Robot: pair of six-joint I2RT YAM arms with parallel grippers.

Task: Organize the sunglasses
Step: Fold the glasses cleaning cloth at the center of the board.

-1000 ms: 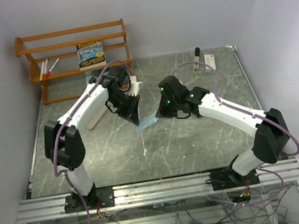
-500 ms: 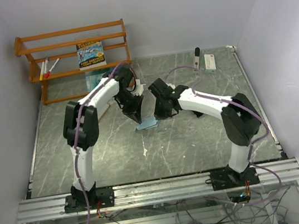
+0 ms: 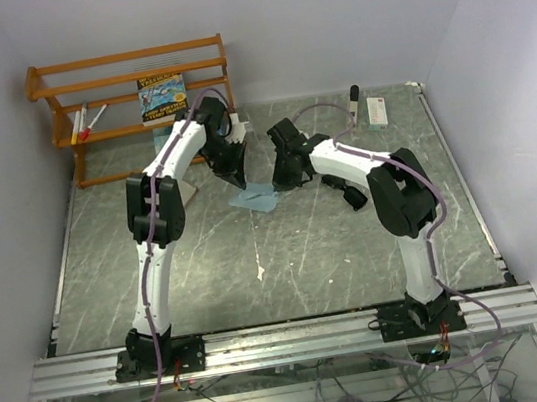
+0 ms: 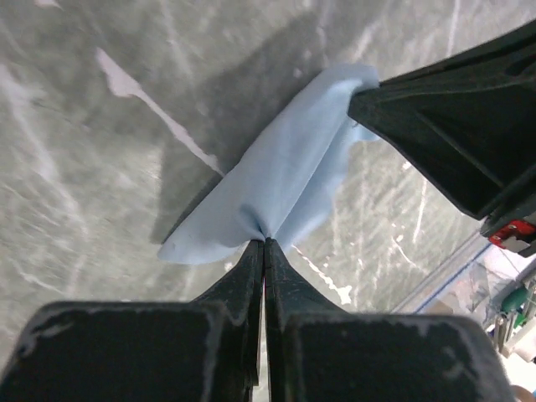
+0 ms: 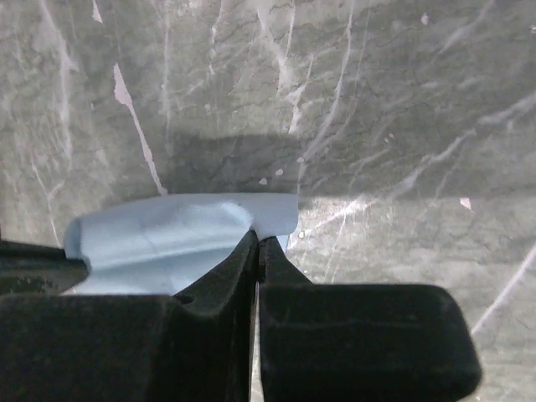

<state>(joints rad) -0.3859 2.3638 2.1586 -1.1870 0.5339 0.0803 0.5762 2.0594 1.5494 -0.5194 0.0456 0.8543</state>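
L end effector [image 4: 265, 244] & R end effector [image 5: 257, 240] both pinched shut on opposite edges of the light-blue cleaning cloth [image 3: 254, 198], slack, low over the counter [image 3: 306, 246] mid-back; sunglasses just right of R end effector; IMO pull apart evenly, gently, then lay flat.

cloth [image 3: 253, 199]: plain pale blue. table [image 3: 357, 248] under cloth: grey-green, white veining. rack [image 3: 126, 56] behind cloth: orange.

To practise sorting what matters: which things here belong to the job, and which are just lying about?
In use: cloth, left hand, right hand, both pinching it. Also part of the job: sunglasses.
Lying about: rack, book, markers, box.
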